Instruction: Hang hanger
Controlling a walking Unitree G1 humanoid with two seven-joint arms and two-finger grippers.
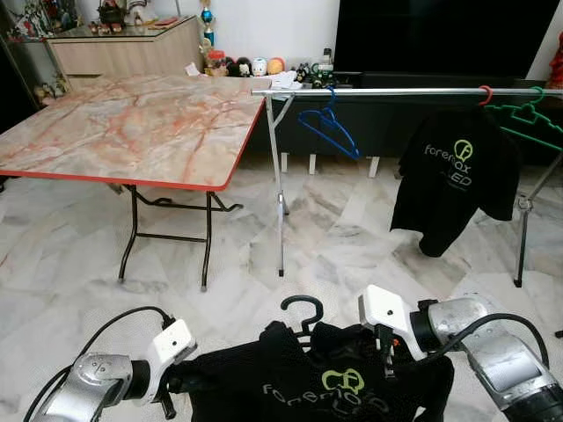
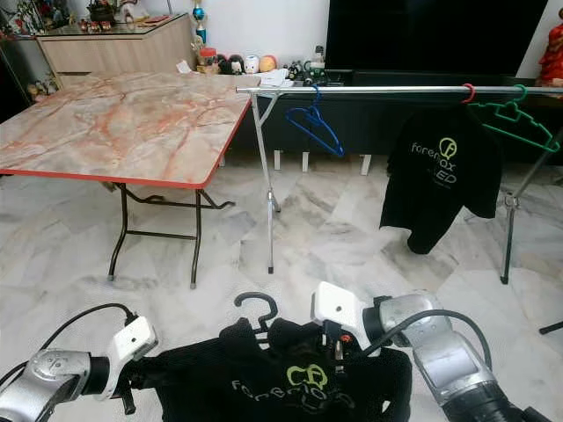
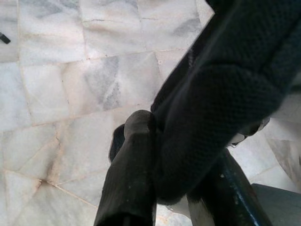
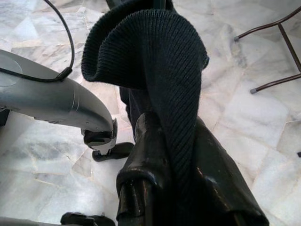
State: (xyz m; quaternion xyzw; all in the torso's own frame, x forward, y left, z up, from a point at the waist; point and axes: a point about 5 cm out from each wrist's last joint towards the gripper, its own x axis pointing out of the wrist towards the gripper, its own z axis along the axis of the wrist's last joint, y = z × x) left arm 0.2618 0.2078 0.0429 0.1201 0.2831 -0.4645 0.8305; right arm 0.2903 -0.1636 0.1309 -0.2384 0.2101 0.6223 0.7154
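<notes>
Two grippers share one load: the left gripper (image 1: 169, 384) and the right gripper (image 1: 385, 353) are each pinched closed on cloth at either side of the black shirt (image 1: 325, 387), carried low and well short of the rail (image 1: 396, 90). Its black hanger (image 1: 303, 312) hook pokes up between them. Soft and light, the fabric may slip; the stiff hook is the safer hold. On the rail hang a blue hanger (image 1: 330, 126), another shirt (image 1: 453, 180) and a green hanger (image 1: 532, 114).
</notes>
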